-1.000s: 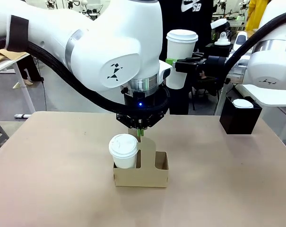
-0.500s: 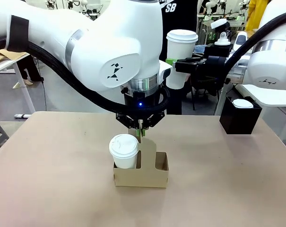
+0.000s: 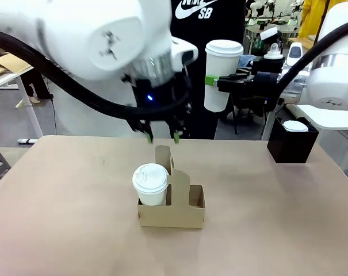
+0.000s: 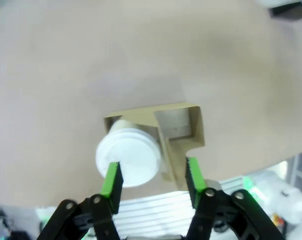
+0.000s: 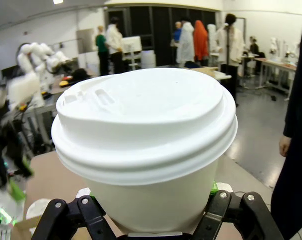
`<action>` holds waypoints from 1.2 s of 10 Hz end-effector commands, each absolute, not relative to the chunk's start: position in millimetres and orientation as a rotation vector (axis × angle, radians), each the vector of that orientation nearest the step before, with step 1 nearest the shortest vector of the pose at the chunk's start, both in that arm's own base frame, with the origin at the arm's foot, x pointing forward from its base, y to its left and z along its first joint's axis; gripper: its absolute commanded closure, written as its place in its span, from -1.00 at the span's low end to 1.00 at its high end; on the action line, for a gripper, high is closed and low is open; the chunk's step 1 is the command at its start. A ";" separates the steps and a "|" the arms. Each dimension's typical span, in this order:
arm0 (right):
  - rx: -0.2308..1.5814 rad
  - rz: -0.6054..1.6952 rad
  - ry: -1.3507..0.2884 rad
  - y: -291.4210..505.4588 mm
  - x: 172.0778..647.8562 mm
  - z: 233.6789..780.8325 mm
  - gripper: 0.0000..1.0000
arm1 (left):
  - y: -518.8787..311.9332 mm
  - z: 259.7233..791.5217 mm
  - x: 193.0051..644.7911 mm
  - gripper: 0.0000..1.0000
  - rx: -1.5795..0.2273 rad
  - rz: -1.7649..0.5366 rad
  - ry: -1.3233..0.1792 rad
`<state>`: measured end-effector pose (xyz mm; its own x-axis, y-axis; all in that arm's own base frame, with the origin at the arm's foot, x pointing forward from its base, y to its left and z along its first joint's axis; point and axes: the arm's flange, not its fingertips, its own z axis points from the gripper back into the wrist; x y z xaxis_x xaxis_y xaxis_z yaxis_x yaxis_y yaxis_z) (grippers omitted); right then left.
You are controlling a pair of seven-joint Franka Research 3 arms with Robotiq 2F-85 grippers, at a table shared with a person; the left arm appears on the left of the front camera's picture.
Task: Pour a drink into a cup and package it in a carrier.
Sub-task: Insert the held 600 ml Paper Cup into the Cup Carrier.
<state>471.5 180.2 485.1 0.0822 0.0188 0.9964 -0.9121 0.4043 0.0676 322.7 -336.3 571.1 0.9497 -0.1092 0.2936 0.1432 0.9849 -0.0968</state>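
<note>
Left gripper [image 3: 162,138] higher; cup [image 3: 150,183] in carrier [image 3: 179,216]

Lidded cup [image 3: 150,183] seemingly seated in carrier [image 3: 182,216]; second cup [image 3: 222,72] aloft.

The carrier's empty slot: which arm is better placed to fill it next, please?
Probably the right: the right gripper holds a lidded cup, while the left gripper hangs open and empty above the carrier.
</note>
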 end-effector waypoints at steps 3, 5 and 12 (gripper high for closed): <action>1.049 1.105 -1.185 166.1 476.7 434.3 -0.61 | -223.8 591.7 315.8 -1.00 -0.181 -0.424 -0.336; 1.123 1.237 -1.179 174.1 465.3 405.6 -0.61 | -169.1 585.0 322.8 -1.00 -0.224 -0.534 -0.403; 1.129 1.237 -1.158 182.9 457.8 387.9 -0.61 | -131.5 568.4 328.7 -1.00 -0.161 -0.659 -0.451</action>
<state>456.2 182.3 383.0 0.0049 0.0834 0.9965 -0.9999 0.0168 0.0035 329.6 -132.3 562.6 0.7022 -0.5510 0.4509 0.6147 0.7887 0.0064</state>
